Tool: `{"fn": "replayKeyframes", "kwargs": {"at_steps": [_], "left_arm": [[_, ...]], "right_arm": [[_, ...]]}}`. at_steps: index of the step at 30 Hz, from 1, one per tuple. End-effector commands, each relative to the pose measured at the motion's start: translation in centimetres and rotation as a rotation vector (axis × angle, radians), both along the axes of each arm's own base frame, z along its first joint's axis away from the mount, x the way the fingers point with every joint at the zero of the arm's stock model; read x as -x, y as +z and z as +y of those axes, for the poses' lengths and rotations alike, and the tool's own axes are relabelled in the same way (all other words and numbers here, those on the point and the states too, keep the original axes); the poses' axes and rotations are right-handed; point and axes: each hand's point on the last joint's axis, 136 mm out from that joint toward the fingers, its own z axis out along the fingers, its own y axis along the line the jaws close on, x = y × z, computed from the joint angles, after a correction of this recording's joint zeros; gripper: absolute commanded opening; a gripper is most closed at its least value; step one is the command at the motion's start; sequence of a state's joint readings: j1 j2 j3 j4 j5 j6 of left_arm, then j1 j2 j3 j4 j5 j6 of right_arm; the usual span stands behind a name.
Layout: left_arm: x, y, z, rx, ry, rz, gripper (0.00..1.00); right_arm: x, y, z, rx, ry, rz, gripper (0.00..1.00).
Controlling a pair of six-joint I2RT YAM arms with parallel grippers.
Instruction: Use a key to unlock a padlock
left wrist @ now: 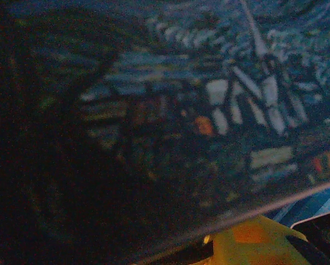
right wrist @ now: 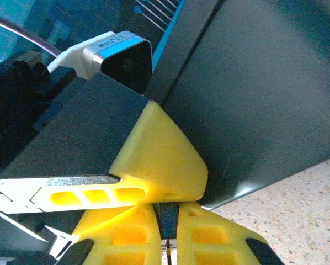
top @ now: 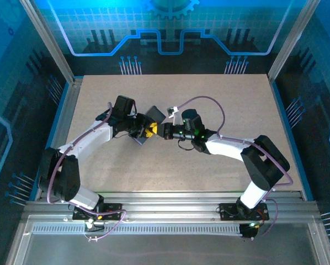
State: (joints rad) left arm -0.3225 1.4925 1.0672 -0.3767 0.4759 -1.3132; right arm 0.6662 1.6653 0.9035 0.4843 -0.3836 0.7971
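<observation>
- From above, both arms meet over the middle of the table point(top: 237, 110), at the tin point(top: 154, 115). The left gripper point(top: 146, 132) reaches it from the tin's left and seems to clamp it. The right gripper point(top: 164, 131) noses in just right of the tin. The padlock is too small for us to pick out here.
- Through the left wrist camera, the tin point(left wrist: 181, 110) looms close, painted face toward us. One yellow finger point(left wrist: 253, 243) sits under the tin's lower edge. We read that as the left gripper partly closed around the tin.
- Through the right wrist camera, the right gripper point(right wrist: 168, 234) has its pads pressed together just below the tin point(right wrist: 264, 99). A thin dark sliver point(right wrist: 168, 218) sits between them; we cannot tell whether it is the key.
- We judge the step to be bringing the key to the lock. We should hold the tin dead steady, confirm the key is truly pinched, line it up square with the keyhole, then push gently.
</observation>
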Motion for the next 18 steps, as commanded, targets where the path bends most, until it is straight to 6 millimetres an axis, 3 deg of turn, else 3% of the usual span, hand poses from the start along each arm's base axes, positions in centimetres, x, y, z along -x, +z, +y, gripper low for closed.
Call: {"fn": "replayKeyframes", "kwargs": {"at_steps": [1, 8, 13, 18], "left_arm": [[0.5, 1.7, 1.1, -0.018, 0.000, -0.054, 0.32], [0.9, 2.6, 2.2, -0.038, 0.016, -0.072, 0.53], [0.9, 2.9, 3.0, -0.051, 0.024, -0.089, 0.54], [0.4, 3.4, 5.2, -0.199, -0.017, -0.177, 0.53]], "right_arm": [[-0.4, 0.6, -1.1, -0.018, -0.020, -0.003, 0.00], [-1.0, 0.2, -1.7, -0.012, -0.034, 0.015, 0.00], [-1.1, 0.2, -1.9, -0.017, -0.033, 0.020, 0.00], [-1.1, 0.9, -2.4, -0.031, -0.024, 0.014, 0.00]]}}
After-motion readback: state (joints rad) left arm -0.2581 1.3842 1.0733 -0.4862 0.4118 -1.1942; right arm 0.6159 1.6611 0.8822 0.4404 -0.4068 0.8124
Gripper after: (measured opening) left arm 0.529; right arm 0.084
